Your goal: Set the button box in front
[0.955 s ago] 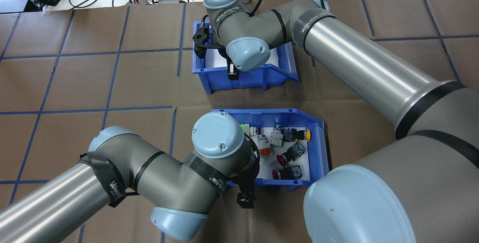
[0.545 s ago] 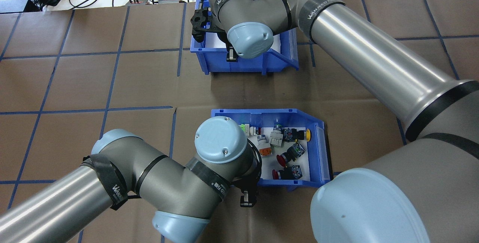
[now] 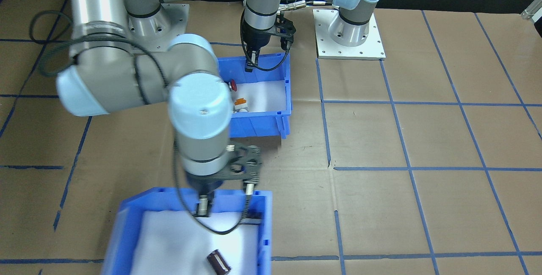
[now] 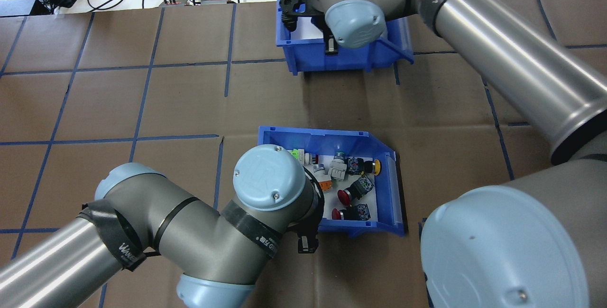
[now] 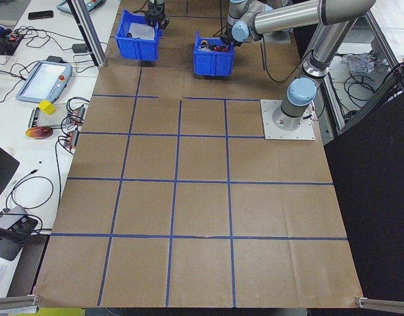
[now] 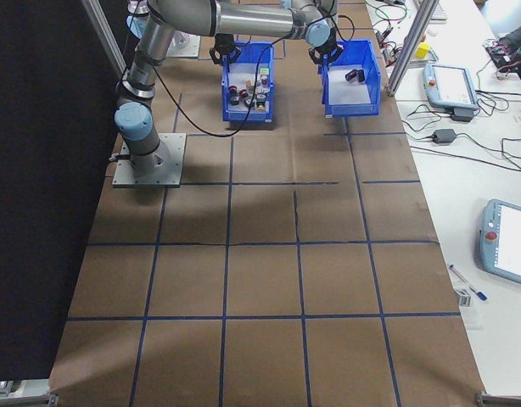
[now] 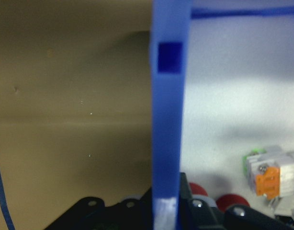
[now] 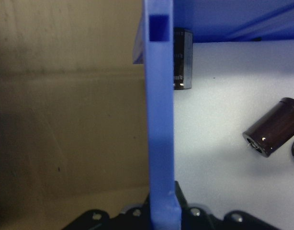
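Button box (image 4: 386,189), blue with a white foam liner, just above the brown table (image 4: 142,99) in the near middle of the overhead view, close to the robot's side. Inside: push-button switches (image 4: 348,189) with red, yellow, orange and green caps, loosely heaped. Left gripper (image 4: 307,244) clamped on the box's near wall, one finger inside and one outside (wrist view: the blue wall runs straight up between the jaws, red caps just beside it).

Capacitor bin (image 4: 360,56), same blue type, at the far edge of the table, well apart from the button box. Right gripper (image 4: 330,46) clenched on its wall, likewise straddling it; in the right wrist view, dark cylindrical capacitors (image 8: 271,133) lying on the white liner beside the gripped wall.

In the front-facing view, capacitor bin nearest the camera, button box behind it toward the robot's bases. Blue tape grid across the table.
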Controlling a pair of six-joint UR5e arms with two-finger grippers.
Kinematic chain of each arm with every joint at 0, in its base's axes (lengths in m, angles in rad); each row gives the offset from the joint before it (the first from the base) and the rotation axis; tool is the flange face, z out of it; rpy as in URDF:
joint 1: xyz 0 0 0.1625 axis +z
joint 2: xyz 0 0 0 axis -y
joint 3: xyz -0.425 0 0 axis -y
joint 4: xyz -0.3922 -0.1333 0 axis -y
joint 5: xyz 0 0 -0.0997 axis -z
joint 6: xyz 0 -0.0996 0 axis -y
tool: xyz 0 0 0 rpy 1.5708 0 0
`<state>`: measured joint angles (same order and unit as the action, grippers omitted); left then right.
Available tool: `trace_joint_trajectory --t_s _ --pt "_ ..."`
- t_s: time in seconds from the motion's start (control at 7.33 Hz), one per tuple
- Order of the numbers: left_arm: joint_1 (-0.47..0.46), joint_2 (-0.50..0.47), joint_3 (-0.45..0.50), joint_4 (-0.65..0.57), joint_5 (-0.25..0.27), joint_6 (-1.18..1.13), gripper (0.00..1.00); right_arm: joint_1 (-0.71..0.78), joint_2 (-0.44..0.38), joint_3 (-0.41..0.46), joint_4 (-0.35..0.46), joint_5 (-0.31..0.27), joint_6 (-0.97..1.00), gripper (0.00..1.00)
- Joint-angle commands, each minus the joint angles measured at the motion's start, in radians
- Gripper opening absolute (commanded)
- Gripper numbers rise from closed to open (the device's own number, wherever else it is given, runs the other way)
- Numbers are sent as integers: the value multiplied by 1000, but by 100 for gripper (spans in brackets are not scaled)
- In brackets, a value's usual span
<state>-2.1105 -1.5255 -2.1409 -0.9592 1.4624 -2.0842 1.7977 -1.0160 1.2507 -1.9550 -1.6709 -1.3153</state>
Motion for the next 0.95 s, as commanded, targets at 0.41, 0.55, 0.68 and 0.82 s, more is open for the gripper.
trace_joint_trajectory --t_s 0.41,0.55,0.68,0.82 --pt "299 13 146 -112 -11 208 0 -386 -195 174 4 57 -401 4" --pt "300 -48 198 -101 -63 229 0 -438 -232 197 51 59 -463 4" --pt "300 -132 267 -95 -80 231 0 -483 -274 232 88 60 -498 4" --pt "300 -207 350 -95 -143 231 0 -501 -327 290 105 60 -518 5"
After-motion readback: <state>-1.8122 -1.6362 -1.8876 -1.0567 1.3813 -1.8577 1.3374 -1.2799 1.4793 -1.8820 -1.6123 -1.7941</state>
